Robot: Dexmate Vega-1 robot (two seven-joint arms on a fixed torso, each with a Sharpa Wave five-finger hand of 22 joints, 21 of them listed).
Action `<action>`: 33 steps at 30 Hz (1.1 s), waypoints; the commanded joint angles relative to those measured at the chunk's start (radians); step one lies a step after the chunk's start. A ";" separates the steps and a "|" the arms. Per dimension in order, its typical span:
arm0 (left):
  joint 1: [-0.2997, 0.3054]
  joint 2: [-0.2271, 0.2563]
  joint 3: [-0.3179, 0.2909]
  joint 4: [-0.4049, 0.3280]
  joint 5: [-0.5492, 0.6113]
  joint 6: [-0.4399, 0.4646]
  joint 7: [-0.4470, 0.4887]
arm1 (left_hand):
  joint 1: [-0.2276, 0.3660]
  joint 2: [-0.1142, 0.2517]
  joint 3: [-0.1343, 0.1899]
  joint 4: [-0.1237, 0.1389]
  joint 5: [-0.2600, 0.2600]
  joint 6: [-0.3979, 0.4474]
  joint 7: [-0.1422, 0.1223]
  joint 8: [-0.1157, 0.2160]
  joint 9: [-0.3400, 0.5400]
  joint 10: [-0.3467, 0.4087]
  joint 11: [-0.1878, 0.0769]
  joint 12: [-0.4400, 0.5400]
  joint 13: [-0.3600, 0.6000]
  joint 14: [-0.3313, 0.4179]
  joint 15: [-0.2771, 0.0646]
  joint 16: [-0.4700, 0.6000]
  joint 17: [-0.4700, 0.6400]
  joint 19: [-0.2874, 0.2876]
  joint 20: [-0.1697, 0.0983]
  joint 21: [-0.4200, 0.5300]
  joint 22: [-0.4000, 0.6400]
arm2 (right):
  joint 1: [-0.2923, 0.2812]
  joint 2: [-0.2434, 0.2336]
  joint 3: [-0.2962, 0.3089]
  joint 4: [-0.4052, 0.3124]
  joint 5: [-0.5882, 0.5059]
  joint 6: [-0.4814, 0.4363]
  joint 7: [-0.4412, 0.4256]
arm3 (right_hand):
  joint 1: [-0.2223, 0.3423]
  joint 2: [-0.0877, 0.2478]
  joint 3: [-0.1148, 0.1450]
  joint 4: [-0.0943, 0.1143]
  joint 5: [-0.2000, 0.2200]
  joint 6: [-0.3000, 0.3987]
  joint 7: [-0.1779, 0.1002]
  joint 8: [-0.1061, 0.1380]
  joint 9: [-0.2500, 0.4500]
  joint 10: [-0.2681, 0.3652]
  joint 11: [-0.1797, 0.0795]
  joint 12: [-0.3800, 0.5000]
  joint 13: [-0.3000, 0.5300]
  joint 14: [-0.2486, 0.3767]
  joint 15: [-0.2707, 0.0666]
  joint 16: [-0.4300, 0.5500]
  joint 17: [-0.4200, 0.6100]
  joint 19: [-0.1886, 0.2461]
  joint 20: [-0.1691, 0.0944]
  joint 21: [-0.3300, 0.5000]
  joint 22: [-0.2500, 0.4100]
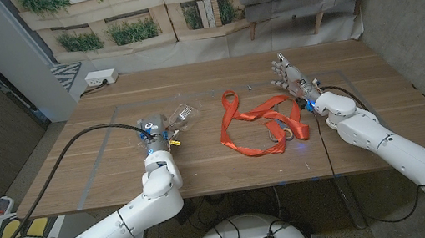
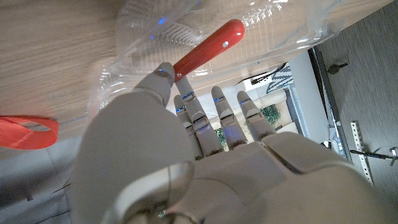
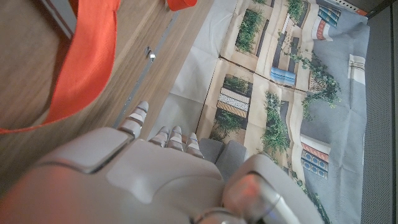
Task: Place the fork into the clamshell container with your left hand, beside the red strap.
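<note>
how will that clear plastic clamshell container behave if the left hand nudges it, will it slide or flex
The clear plastic clamshell container looks thin-walled, so it probably flexes or crumples under the left hand. It seems light, sitting on the smooth wooden table, so it likely slides rather than stays put. The red-handled fork may shift with it.

Left arm reaches in from the lower left corner; left hand stands mid-table, fingers partly closed, gripping the clear clamshell container. Right arm reaches from the lower right; right hand upright, fingers straight, empty.

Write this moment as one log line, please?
left hand: at clamshell container | fork: red handle inside | red strap: beside, on table | right hand: open, idle
</note>
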 commanded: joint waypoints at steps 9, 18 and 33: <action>0.019 0.009 -0.018 -0.022 -0.013 -0.013 0.025 | -0.122 -0.035 -0.035 0.047 -0.003 -0.013 0.004 -0.003 0.003 -0.041 0.006 -0.041 -0.039 0.004 -0.077 -0.006 -0.009 0.007 -0.005 0.002 0.002 | 0.007 0.003 -0.006 0.010 -0.002 -0.001 0.008 | 0.003 0.005 0.001 0.002 0.000 0.001 -0.004 -0.002 0.002 0.004 -0.006 -0.004 0.003 0.003 -0.019 0.002 -0.001 -0.003 -0.001 -0.001 0.006; 0.023 0.011 -0.024 -0.023 -0.020 -0.011 0.027 | -0.160 -0.044 -0.046 0.057 -0.002 -0.016 0.007 -0.001 0.001 -0.039 0.013 -0.053 -0.052 0.009 -0.078 -0.003 -0.010 0.006 -0.006 0.001 0.002 | 0.008 0.003 -0.006 0.010 0.001 -0.006 0.010 | 0.003 0.006 0.001 0.003 0.000 0.001 -0.006 -0.002 0.002 0.006 -0.003 -0.003 0.003 0.003 -0.018 0.002 -0.001 -0.003 -0.001 -0.001 0.006; 0.050 0.024 -0.047 -0.039 -0.033 -0.047 0.048 | -0.313 -0.076 -0.100 0.104 -0.008 -0.046 0.009 0.000 -0.005 -0.104 0.041 -0.122 -0.083 -0.025 -0.060 -0.006 -0.007 -0.003 -0.002 -0.001 0.003 | 0.013 0.006 -0.011 0.016 -0.004 -0.004 0.013 | 0.003 0.006 0.000 0.003 0.000 0.001 -0.006 -0.002 0.002 0.006 -0.006 -0.003 0.003 0.003 -0.014 0.001 -0.001 -0.003 -0.001 -0.001 0.006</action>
